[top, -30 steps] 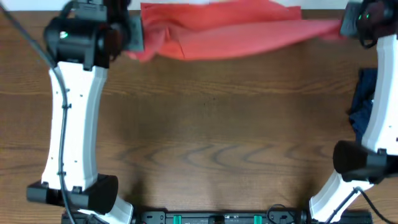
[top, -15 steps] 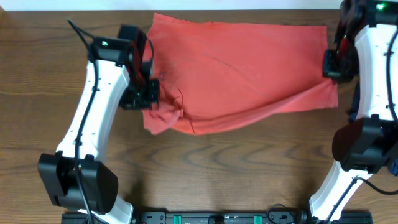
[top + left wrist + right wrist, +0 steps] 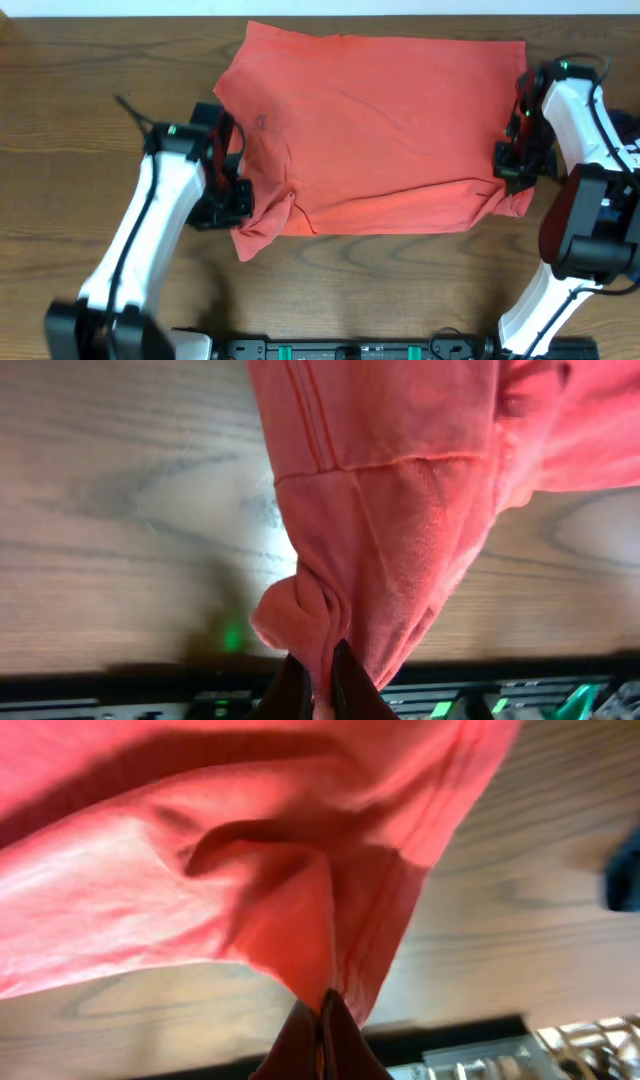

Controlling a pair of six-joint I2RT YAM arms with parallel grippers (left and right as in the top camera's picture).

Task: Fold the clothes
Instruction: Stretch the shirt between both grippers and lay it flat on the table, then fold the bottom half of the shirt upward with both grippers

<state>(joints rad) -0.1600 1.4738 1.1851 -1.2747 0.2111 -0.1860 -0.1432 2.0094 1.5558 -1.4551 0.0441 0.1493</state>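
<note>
Left side: the left arm (image 3: 150, 230) reaches across the wooden worktop (image 3: 380, 290) to the near-left corner of the red-orange T-shirt (image 3: 390, 130). The left jaws are closed tight on a bunched fold of fabric there. The left wrist view shows a sleeve seam (image 3: 400, 462) and a stitched hem just above the pinch. This corner (image 3: 258, 218) is puckered and rumpled, not flat.

Centre: the T-shirt lies spread over the far middle of the worktop as one broad, roughly rectangular panel. Its far edge sits close to the far edge of the worktop. A face with a small dark mark near its left edge is up, and no lettering is visible. Only shallow creases cross the panel.

Right side: the right arm (image 3: 580, 110) stands beside the garment's right edge. The right jaws are closed on the near-right corner (image 3: 515, 200), with fabric pinched between the tips. A blue item (image 3: 625, 870) lies further right and is too blurred to identify.

Task status, as judged: the garment is laid out and almost flat. No fold has been made, so every fold remains to be done. The near-left corner needs smoothing first.
</note>
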